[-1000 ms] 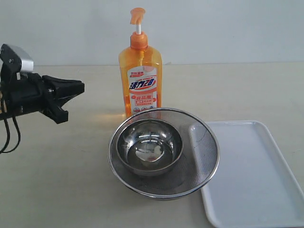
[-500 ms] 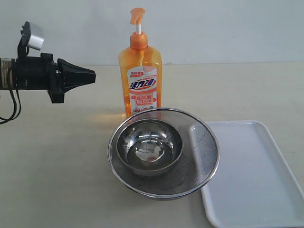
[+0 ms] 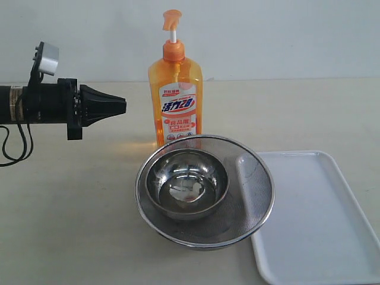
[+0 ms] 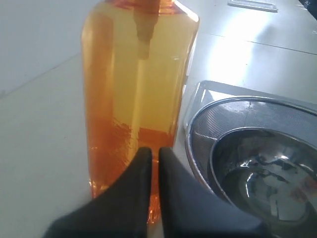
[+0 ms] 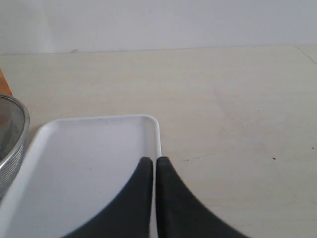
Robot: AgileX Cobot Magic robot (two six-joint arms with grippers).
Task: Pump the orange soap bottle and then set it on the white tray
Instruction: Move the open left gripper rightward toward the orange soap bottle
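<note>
The orange soap bottle (image 3: 176,101) stands upright behind the bowls, pump head raised, label facing the exterior camera. In the left wrist view its translucent body (image 4: 138,89) fills the frame just beyond the fingertips. My left gripper (image 3: 123,106) is shut and empty, level with the bottle's middle and a short gap to its left, pointing at it (image 4: 154,151). The white tray (image 3: 314,214) lies flat at the right front. My right gripper (image 5: 154,161) is shut and empty above the tray's rim (image 5: 157,136); it is out of the exterior view.
A round steel mesh strainer (image 3: 255,190) sits in front of the bottle with a smaller steel bowl (image 3: 187,181) inside it, touching the tray's left edge. The strainer rim (image 4: 198,114) shows close beside the bottle's base. Bare tabletop spreads left and behind.
My left arm has levelled out and moved right towards the bottle. Its jaws, shut a second ago, are still closed. Bottle, bowls and tray are unmoved.
</note>
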